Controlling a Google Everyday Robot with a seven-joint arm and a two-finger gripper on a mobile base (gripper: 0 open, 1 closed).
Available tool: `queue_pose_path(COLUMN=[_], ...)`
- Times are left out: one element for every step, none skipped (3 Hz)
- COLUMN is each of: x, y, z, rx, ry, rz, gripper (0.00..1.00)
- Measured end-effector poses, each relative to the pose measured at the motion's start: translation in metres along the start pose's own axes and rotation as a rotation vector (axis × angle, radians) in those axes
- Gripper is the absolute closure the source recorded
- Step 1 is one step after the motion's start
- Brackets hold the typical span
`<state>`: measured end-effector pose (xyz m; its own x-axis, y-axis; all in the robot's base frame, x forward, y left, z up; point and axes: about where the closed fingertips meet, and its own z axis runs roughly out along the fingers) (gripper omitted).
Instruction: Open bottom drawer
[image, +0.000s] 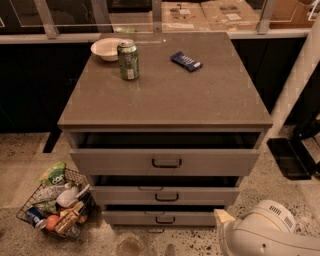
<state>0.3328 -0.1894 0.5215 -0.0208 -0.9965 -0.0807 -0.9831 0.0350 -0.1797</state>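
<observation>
Risk: white end effector (221, 219), low right near grey flat-fronted bottom drawer (125, 218), lowest of 3, grip open; could catch grey middle drawer (120, 195) handle instead, handles stacked close.

The gripper (223, 220) sits just right of the bottom drawer (160, 218), with a basket (55, 205) to its left.

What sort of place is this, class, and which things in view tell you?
Probably an office break area or test kitchen: a grey drawer cabinet with a can and bowl on top, and a snack basket on speckled floor. The robot's tool is low right, by the bottom drawer.
</observation>
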Motion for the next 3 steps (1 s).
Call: queue_pose_path(x=[0.0, 0.001, -0.006], y=[0.0, -0.007, -0.017], z=[0.0, 0.005, 0.046], rx=[0.0, 0.014, -0.001], ry=[0.001, 0.013, 0.011], rz=[0.0, 0.012, 0.014], gripper=[0.0, 0.0, 0.0])
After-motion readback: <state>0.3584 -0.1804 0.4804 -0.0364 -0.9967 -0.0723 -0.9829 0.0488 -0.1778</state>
